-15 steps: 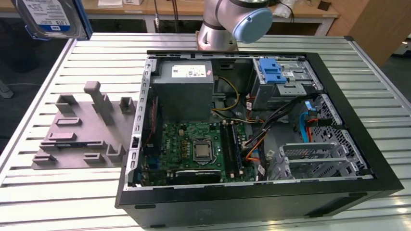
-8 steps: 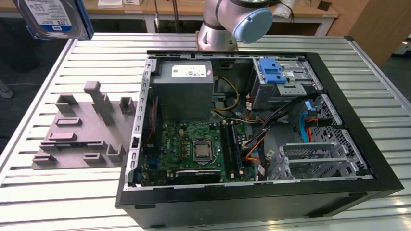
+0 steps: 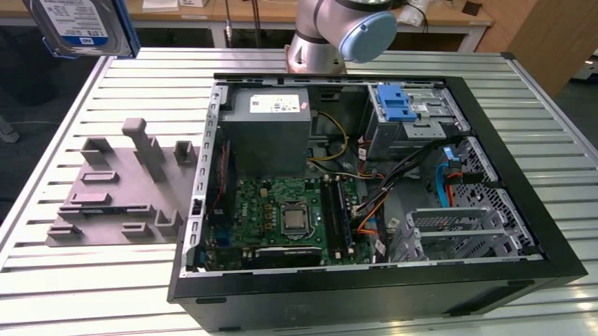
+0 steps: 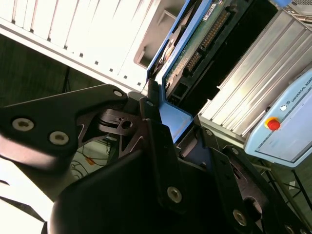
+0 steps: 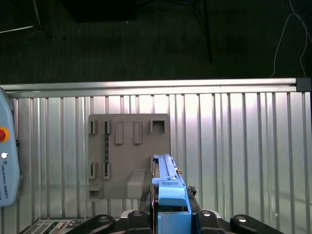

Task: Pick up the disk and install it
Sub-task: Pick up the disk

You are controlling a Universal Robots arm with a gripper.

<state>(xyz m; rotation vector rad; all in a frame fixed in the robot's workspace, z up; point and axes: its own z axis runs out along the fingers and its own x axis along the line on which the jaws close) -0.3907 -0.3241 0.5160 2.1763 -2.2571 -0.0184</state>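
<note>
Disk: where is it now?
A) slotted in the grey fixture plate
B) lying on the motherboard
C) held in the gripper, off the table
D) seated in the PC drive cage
C: in the first wrist view the disk sits edge-on, clamped in the gripper, and the exterior view shows it raised clear of the grey fixture plate and the open computer case.

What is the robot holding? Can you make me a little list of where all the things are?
holding: the disk, clamped by its blue frame
gripper: the gripper is shut on the disk
disk place: up in the air, over the table at the exterior view's left
grey holder plate: lies on the table, beside the computer case
computer case: on the table, open, its parts showing
cage with blue latch: inside the case
job so far: disk picked up, not yet in the case
</note>
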